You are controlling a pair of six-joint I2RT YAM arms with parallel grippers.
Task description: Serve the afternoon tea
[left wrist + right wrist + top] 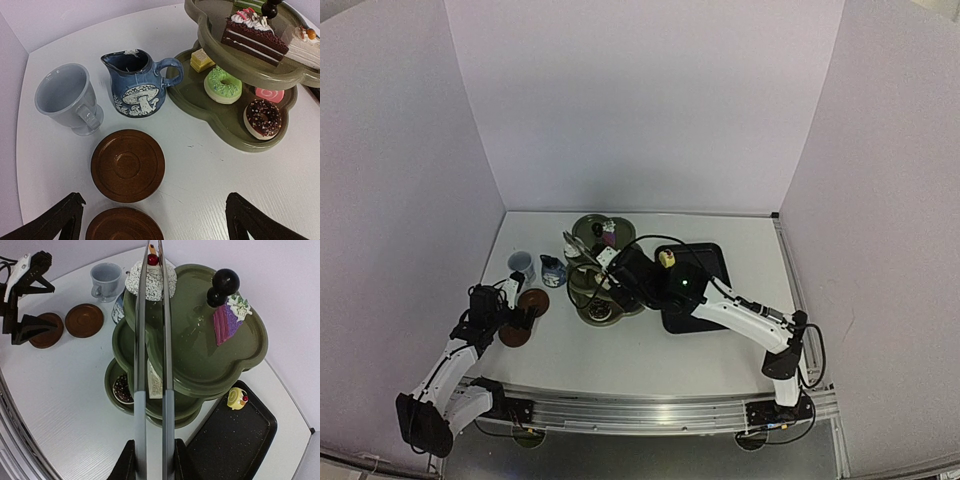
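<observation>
The right hand (pixel 152 460) is clamping the tongs (pixel 140 340), whose tips are reaching over the stand (pixel 200 355) to a cherry-topped pastry (pixel 151 280) at the edge of its top tier. The stand is sitting on the counter (pixel 200 170) beside the tray (pixel 235 440), which is carrying a yellow pastry (pixel 236 398). The left hand (pixel 153 200) is hovering with its fingers wide apart above two saucers (pixel 127 165), near the cup (pixel 67 97) and jug (pixel 137 82).

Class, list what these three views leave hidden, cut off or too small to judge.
- Left wrist view: near saucer cut by the bottom edge; white cake slice by the right edge.
- Right wrist view: tongs tips run off the top edge; stand hides most of the jug.
- Top view: pastries too small; right arm partly covers stand.
</observation>
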